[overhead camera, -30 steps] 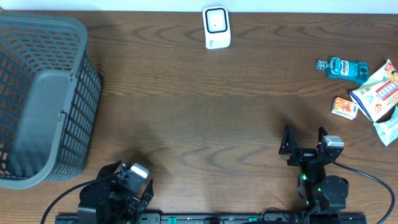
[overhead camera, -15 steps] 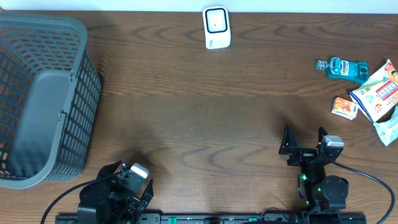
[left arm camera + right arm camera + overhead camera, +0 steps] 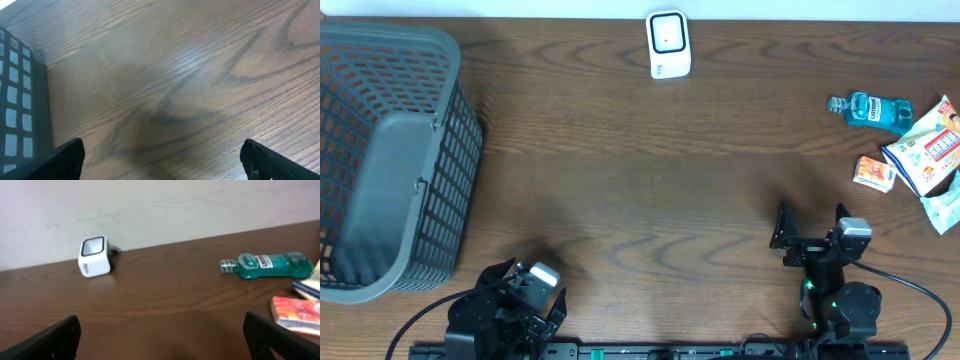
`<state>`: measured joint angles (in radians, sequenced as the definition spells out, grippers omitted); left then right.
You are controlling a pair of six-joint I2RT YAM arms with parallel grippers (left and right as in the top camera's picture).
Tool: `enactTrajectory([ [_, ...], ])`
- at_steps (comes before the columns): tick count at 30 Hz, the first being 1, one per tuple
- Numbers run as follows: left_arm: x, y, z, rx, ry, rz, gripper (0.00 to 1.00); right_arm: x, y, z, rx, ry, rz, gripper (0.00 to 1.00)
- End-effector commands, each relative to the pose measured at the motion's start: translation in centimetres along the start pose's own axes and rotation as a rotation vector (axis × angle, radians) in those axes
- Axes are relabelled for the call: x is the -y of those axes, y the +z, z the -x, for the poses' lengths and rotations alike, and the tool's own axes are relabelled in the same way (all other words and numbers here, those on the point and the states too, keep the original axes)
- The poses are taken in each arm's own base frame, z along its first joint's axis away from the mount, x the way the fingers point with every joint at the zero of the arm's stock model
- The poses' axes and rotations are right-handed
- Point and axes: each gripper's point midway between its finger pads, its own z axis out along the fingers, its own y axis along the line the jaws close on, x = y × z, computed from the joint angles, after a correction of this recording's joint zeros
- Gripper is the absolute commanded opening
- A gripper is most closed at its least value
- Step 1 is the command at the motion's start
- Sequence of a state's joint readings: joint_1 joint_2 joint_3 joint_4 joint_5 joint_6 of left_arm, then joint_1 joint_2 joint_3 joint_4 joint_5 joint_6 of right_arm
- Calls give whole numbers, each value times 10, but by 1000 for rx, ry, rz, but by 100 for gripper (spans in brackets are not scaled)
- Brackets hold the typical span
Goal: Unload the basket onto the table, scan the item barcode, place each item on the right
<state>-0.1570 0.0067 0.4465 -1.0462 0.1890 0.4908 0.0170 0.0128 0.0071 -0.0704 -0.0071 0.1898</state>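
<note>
Compared against the view one second back: no shift seen in any object; both arms sit as before at the near edge of the dark wood-grain table [image 3: 640, 180].

Left pincer [image 3: 162, 157]: fingers spread wide, nothing between them; only bare grain below.
Right pincer [image 3: 810, 230]: fingers likewise spread wide, gripping nothing.

Items for scanning lie ahead and to the right of the right pincer, well apart from it: a teal translucent mouthwash bottle [image 3: 872, 108] on its side, cap toward the left; a small orange-and-white carton [image 3: 874, 173], nearest the pincer; a flat glossy white packet [image 3: 925, 150] with print; a pale green pouch [image 3: 945, 210] at the frame edge.

White box-shaped barcode scanner [image 3: 668, 44], rounded corners and dark window, stands far ahead and to the left of the right pincer.

Grey plastic mesh basket [image 3: 460, 150], rectangular with an open lattice wall, sits ahead of and to the left of the left pincer; its wall shows at the left edge of the left wrist view.
</note>
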Motion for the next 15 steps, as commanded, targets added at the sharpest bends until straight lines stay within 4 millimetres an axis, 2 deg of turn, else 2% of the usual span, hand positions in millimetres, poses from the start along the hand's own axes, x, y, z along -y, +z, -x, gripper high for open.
enactTrajectory([
  [1,-1,1,-4,-19,5,9,99,4,0,1,5,-118,-18,99],
  [15,-1,1,-4,-19,5,9,99,4,0,1,4,-153,-18,99],
])
